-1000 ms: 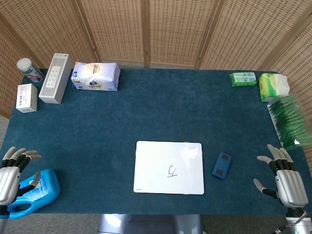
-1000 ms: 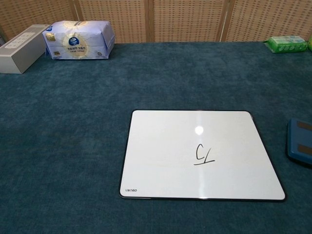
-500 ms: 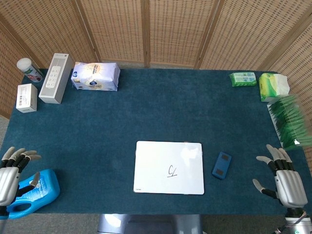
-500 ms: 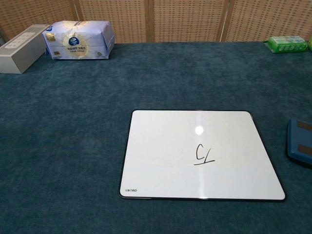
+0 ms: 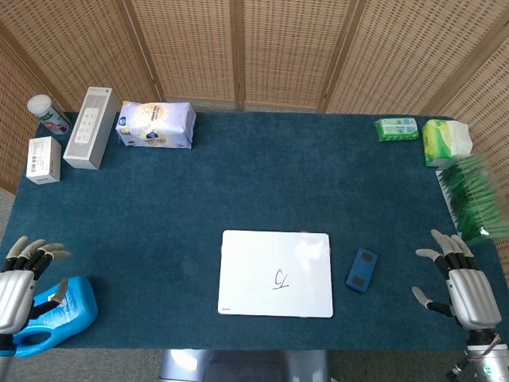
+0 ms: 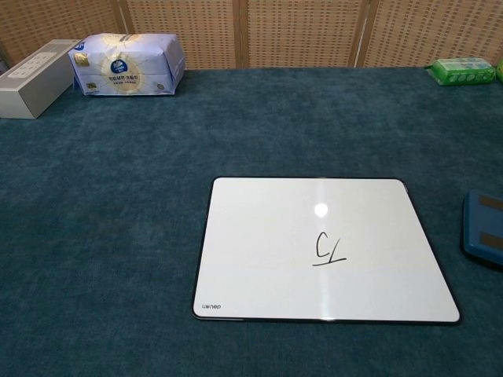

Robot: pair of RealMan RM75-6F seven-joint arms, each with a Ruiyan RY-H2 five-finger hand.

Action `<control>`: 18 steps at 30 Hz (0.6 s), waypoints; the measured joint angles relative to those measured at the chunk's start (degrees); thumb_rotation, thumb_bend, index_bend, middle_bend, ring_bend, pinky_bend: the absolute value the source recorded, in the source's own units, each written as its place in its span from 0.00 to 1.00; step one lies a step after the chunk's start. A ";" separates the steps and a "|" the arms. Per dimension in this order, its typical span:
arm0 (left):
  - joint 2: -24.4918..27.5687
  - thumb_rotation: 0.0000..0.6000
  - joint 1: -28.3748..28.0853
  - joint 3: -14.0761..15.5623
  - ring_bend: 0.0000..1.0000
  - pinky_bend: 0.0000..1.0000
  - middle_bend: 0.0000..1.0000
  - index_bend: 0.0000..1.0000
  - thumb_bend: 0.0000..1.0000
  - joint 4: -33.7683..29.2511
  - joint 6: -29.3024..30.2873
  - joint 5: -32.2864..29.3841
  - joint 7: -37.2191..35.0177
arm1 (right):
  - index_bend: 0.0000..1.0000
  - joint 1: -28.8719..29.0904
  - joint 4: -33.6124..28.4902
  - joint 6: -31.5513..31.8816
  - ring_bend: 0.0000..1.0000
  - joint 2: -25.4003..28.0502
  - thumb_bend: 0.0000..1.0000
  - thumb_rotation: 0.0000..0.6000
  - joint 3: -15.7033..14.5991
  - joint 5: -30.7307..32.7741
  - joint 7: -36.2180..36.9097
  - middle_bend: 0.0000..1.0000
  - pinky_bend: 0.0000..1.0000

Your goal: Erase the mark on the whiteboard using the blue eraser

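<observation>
The whiteboard (image 5: 275, 274) (image 6: 322, 250) lies flat near the table's front edge, with a small black mark (image 5: 280, 278) (image 6: 328, 249) near its middle. Just to its right the blue eraser (image 5: 362, 270) (image 6: 484, 228) lies flat on the cloth; the chest view cuts it off at the right edge. My right hand (image 5: 461, 282) hovers open at the front right, apart from the eraser, fingers spread. At the front left corner my left hand (image 5: 17, 280) is open too, holding nothing. Neither hand shows in the chest view.
A blue detergent bottle (image 5: 56, 312) lies beside my left hand. At the back left stand a white box (image 5: 43, 159), a white bottle (image 5: 48, 114), a grey power strip box (image 5: 92, 127) and a tissue pack (image 5: 156, 124). Green packs (image 5: 396, 129) (image 5: 445, 142) and green sachets (image 5: 471, 199) line the right side.
My right hand has barely moved. Board, eraser and left hand stay where they were.
</observation>
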 measured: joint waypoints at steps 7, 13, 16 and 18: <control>2.57 1.00 -0.75 0.42 0.18 0.03 0.28 0.33 0.50 -2.64 -0.74 2.19 -1.16 | 0.28 5.46 3.54 -7.20 0.00 2.10 0.18 1.00 0.71 -0.97 5.29 0.08 0.00; 4.34 1.00 -1.47 0.93 0.18 0.03 0.28 0.33 0.50 -4.93 -2.06 3.06 -1.84 | 0.29 10.94 8.83 -13.04 0.00 2.55 0.15 1.00 0.32 -4.65 8.49 0.10 0.00; 5.52 1.00 -1.90 0.97 0.18 0.03 0.28 0.33 0.50 -5.91 -2.60 3.30 -1.47 | 0.29 13.36 10.81 -15.85 0.00 2.32 0.12 1.00 -0.51 -6.88 9.18 0.10 0.00; 6.15 1.00 -2.17 0.88 0.18 0.03 0.28 0.33 0.50 -6.57 -2.83 3.34 -1.19 | 0.28 14.99 11.99 -17.72 0.00 1.92 0.07 1.00 -1.13 -8.10 9.65 0.11 0.00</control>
